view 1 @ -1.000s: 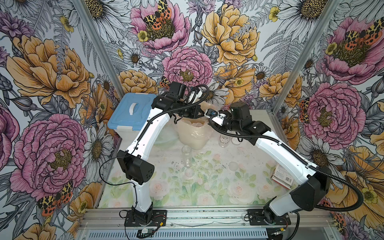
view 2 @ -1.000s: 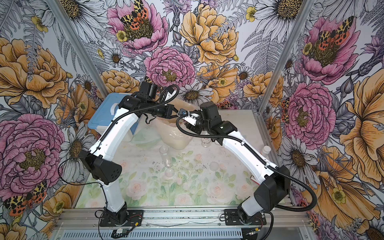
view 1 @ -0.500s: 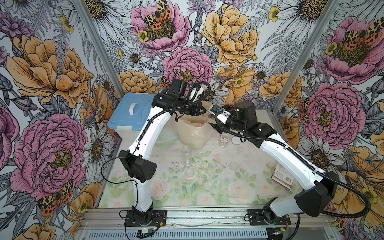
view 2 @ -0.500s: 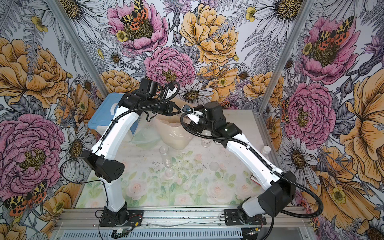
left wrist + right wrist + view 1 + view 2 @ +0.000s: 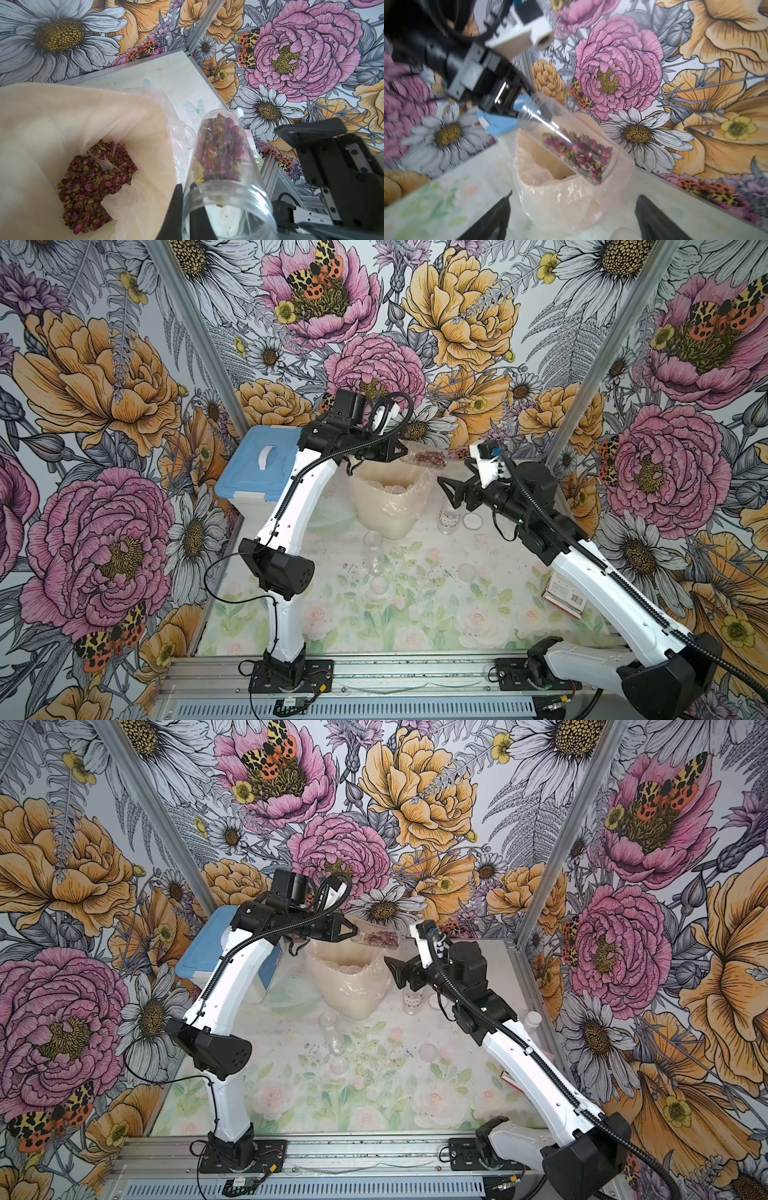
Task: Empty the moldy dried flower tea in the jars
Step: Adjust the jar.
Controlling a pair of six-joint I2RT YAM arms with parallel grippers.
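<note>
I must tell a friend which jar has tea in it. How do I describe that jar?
At the back of the table stands a beige bin lined with a plastic bag. Just above it, the left gripper holds a clear jar lying almost flat. Unlike the empty upright jar nearby, it holds pink-brown dried buds.

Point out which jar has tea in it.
The tilted jar clamped in the left gripper, raised by the lined bin: reddish buds fill its far end. The plain jar and labelled jar standing on the table look empty.
</note>
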